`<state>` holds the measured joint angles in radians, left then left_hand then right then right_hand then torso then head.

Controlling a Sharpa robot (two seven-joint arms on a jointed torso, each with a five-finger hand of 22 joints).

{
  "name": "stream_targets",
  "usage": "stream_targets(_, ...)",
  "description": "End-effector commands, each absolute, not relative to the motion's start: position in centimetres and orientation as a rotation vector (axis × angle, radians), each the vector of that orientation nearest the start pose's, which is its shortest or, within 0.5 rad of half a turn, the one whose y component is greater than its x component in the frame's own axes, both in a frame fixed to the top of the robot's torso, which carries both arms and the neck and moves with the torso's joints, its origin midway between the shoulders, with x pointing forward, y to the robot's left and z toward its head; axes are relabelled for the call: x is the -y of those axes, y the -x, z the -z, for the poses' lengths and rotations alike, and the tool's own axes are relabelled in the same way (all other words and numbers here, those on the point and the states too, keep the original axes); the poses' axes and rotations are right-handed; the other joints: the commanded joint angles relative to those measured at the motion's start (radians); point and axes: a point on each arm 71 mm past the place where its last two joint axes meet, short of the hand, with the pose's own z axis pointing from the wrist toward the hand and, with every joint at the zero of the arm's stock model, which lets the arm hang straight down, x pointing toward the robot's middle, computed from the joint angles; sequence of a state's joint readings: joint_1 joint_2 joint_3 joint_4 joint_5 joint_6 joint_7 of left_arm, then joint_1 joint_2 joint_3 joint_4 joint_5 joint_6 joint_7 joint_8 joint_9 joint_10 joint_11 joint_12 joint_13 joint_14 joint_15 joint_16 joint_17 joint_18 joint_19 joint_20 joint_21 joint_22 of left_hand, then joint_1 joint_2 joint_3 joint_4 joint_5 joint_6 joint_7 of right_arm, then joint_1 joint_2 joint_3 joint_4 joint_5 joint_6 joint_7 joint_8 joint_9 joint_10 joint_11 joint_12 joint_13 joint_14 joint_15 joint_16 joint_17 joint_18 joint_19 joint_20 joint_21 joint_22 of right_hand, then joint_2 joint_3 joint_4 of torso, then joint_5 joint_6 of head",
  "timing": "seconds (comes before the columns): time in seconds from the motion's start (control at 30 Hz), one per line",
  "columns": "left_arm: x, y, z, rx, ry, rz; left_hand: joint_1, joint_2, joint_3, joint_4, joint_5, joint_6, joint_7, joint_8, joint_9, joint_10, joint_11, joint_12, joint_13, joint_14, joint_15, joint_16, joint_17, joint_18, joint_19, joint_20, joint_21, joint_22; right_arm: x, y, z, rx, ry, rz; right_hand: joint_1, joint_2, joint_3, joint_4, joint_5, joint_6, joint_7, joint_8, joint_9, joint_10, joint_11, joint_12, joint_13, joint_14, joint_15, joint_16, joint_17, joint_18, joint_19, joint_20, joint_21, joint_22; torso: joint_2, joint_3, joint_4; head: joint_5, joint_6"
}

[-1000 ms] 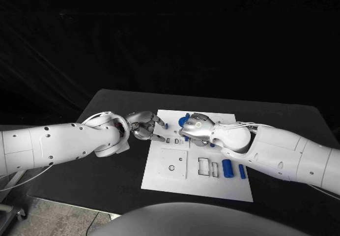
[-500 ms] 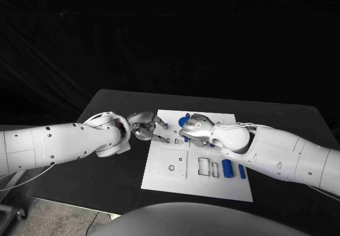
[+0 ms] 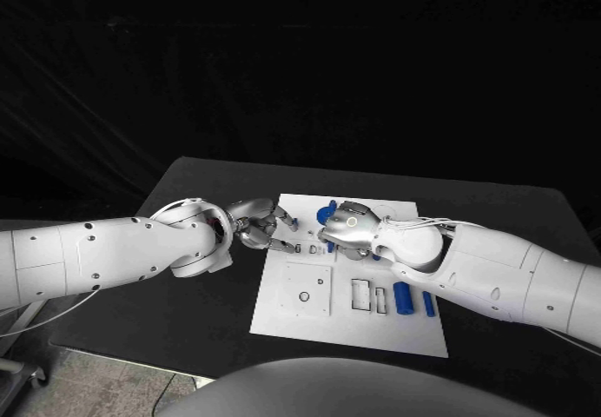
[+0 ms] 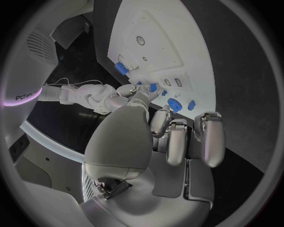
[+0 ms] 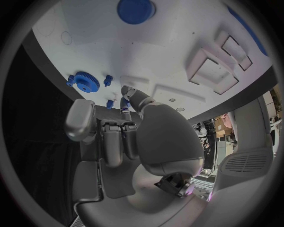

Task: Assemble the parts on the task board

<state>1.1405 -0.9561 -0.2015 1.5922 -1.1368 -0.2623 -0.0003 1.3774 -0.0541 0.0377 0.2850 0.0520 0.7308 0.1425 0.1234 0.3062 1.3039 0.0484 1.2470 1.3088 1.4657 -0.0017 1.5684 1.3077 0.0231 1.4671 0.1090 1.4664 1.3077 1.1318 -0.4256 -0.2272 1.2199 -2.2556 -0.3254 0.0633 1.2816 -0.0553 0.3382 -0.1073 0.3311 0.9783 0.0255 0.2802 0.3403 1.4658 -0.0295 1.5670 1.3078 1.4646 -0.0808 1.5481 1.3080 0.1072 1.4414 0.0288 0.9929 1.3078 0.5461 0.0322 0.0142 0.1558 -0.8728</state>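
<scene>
The white task board (image 3: 291, 306) lies in the middle of the black table. My left hand (image 3: 257, 226) hovers at the board's upper left corner, fingers curled in with nothing in them (image 4: 177, 137) and the thumb stretched toward the board. My right hand (image 3: 349, 228) sits over the board's upper middle, close to the left one. Its thumb and a finger pinch a small blue part (image 4: 152, 87), seen as a blue sliver (image 5: 125, 111) at its fingertips. A blue gear (image 5: 87, 81) and a small blue peg (image 5: 108, 80) stand on the board beside that hand.
Two blue bars (image 3: 401, 297) (image 3: 427, 302) lie by the rectangular slots (image 3: 360, 295) on the board's right side. A square plate with a hole (image 3: 305, 288) sits at its left. A round blue part (image 5: 135, 10) stands further along. Bare table (image 3: 188, 313) surrounds the board.
Both hands stay almost where they were at the board's upper edge. The left arm has edged slightly toward the right hand.
</scene>
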Motion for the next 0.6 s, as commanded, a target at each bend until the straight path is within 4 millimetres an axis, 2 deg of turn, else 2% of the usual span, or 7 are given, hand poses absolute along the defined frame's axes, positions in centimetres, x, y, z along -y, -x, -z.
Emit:
stream_targets(0.03, -23.33, -42.66, 26.72, -2.006, 0.094, 0.821, 0.003, 0.009, -0.003, -0.002, -0.003, 0.005, 0.000, 0.003, -0.001, 0.003, 0.007, -0.003, 0.063, 0.105, 0.008, 0.002, 0.263, 0.006, 0.002, 0.006, 0.002, 0.224, 5.12, -45.34, 29.05, -1.371, 1.214, -0.522, -0.002, -0.002, -0.005, 0.001, -0.008, -0.007, 0.001, -0.008, -0.001, 0.105, -0.008, 0.004, 0.263, 0.095, -0.007, -0.004, 0.196, -0.010, -0.003, -0.002, -0.005, 0.117, 0.000, -0.0002, 0.0001, 0.003, 0.000)
stream_targets(0.6, -23.30, -42.66, 26.85, -2.020, 0.104, 0.821, 0.004, 0.010, -0.003, -0.002, -0.003, 0.006, 0.000, 0.004, -0.002, 0.004, 0.007, -0.002, 0.063, 0.105, 0.009, 0.002, 0.263, 0.006, 0.002, 0.006, 0.002, 0.224, 5.31, -45.45, 29.05, -1.379, 1.201, -0.514, -0.004, -0.001, -0.014, 0.005, -0.035, -0.007, -0.002, -0.027, -0.001, 0.105, -0.010, 0.004, 0.263, 0.094, -0.009, -0.005, 0.193, -0.009, -0.004, -0.003, -0.012, 0.118, 0.000, -0.0003, -0.0002, 0.004, 0.000)
